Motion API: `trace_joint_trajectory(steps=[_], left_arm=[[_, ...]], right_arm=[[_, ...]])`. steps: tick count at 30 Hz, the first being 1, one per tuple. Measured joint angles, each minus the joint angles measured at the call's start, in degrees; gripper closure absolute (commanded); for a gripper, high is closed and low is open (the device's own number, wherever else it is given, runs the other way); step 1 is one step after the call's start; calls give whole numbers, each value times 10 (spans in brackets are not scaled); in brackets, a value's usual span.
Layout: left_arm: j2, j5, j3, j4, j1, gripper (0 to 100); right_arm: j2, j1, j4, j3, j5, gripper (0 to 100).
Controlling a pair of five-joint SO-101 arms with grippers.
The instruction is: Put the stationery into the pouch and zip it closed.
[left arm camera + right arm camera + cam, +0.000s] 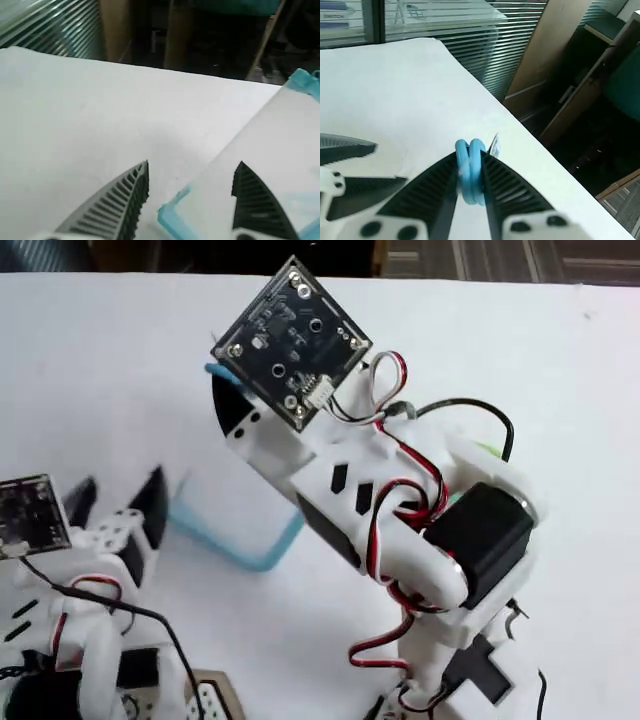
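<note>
Right tool point(470, 156) clamped on pouch point(469, 176) blue edge; left tool point(192, 167) apart, pouch corner between its fingers, over worktop point(75, 110).

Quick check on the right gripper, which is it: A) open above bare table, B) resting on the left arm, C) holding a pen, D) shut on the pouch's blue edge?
D: the right wrist view shows the right gripper clamped on the pouch's blue edge.
</note>
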Motion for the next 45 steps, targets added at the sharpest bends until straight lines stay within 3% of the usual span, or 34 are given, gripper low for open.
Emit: trace_joint_trajectory(steps=[2,7,16,24,28,38,45], left_arm=[[0,-11,13,-30,34,714],[0,-9,29,-84,25,714],[1,4,29,-67,-7,714],[1,4,11,-25,-37,714],[1,4,-8,0,-37,714],[1,4,-56,48,-55,714],[0,4,-185,146,-65,714]], right_arm=[[-6,-12,0,0,7,981],[-11,25,-75,0,9,981],[-11,81,-326,0,11,981],[-3,82,-414,0,11,981],[-2,66,-380,15,11,981],[0,-47,-146,122,11,981],[-44,-46,-77,122,-62,981]])
